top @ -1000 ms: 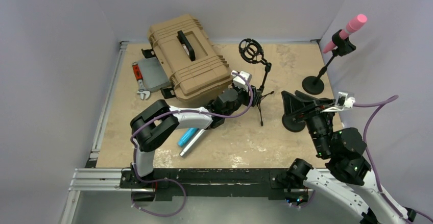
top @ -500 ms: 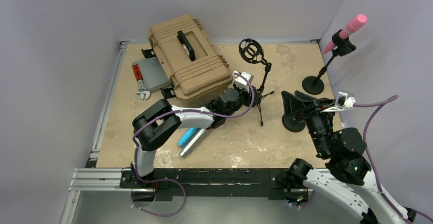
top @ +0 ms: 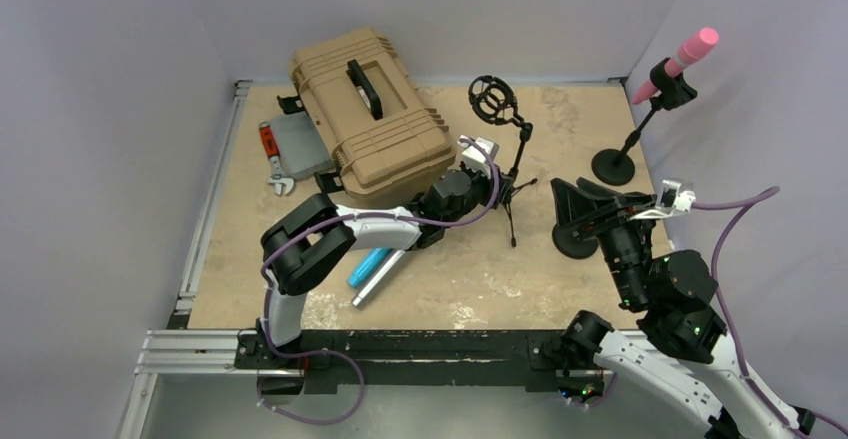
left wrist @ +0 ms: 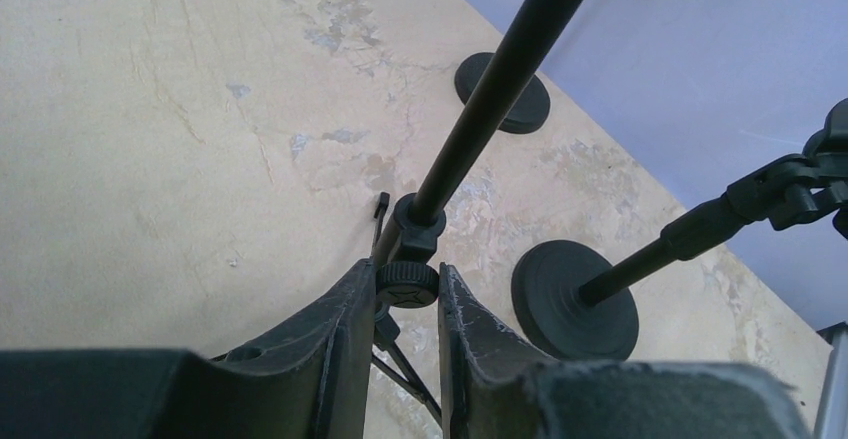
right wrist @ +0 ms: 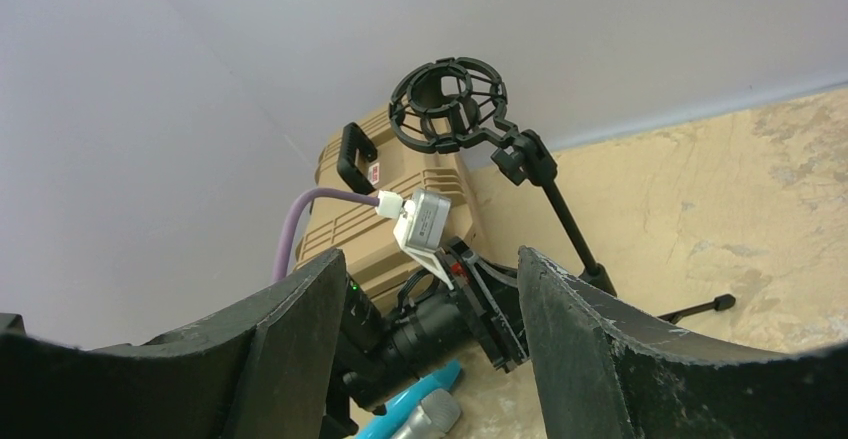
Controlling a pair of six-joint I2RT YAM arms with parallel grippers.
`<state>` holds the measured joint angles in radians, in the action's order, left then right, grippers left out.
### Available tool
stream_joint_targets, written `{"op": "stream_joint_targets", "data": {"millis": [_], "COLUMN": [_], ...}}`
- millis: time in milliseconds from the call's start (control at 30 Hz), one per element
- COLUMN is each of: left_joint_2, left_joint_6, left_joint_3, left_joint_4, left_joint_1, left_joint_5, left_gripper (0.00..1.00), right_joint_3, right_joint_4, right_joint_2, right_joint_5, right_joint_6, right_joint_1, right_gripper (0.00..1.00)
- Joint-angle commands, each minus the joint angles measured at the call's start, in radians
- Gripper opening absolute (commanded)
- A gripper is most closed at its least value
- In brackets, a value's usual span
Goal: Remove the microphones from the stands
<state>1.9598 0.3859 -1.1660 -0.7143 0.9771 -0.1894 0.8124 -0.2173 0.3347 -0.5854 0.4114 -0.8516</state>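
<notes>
Because the left gripper (left wrist: 405, 277) is clenched on the collar knob of the tripod stand (left wrist: 478, 109), whose shock mount (top: 491, 99) is empty, the main hazard is effort spent on the wrong stand. The pink microphone (top: 682, 60) sits in the clip of a round-base stand (top: 612, 166) at the far right corner of the table (top: 560, 109), well apart from that grip. A pull or twist by the left arm could drag or topple the light tripod toward the tan case (top: 370, 119) near it. The right gripper (right wrist: 430, 253) hangs released, holding nothing, near a second round-base stand (left wrist: 575, 299). A reach toward the microphone could knock that stand, and tugging the microphone from its clip with the base unbraced could tip it against the wall. Counted, there are three stands (one tripod, two round-base), one mounted microphone, one shock mount, one case, and one red-handled wrench and one flat grey box beside the case. A blue cylinder (top: 366, 266) and a silver cylinder (top: 370, 287) lie side by side on the table.
</notes>
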Motion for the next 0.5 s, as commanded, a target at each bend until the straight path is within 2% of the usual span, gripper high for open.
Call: {"op": "stream_joint_targets", "data": {"millis": [0, 100, 467], "left_joint_2": [-0.013, -0.027, -0.080], "left_joint_6": [0.090, 0.165, 0.641], "left_joint_3": [-0.017, -0.010, 0.070], "left_joint_4": [0.004, 0.026, -0.001], "left_joint_1": [0.002, -0.006, -0.074], "left_joint_5": [0.049, 0.075, 0.114], "left_gripper": [0.07, 0.00, 0.00], "right_joint_3": [0.005, 0.004, 0.004], "right_joint_4": [0.015, 0.015, 0.012], "right_joint_2": [0.001, 0.003, 0.000], "right_joint_5": [-0.007, -0.006, -0.001], "right_joint_6": [0.008, 0.008, 0.013], "right_joint_1": [-0.001, -0.001, -0.002], "right_gripper": [0.62, 0.62, 0.62]}}
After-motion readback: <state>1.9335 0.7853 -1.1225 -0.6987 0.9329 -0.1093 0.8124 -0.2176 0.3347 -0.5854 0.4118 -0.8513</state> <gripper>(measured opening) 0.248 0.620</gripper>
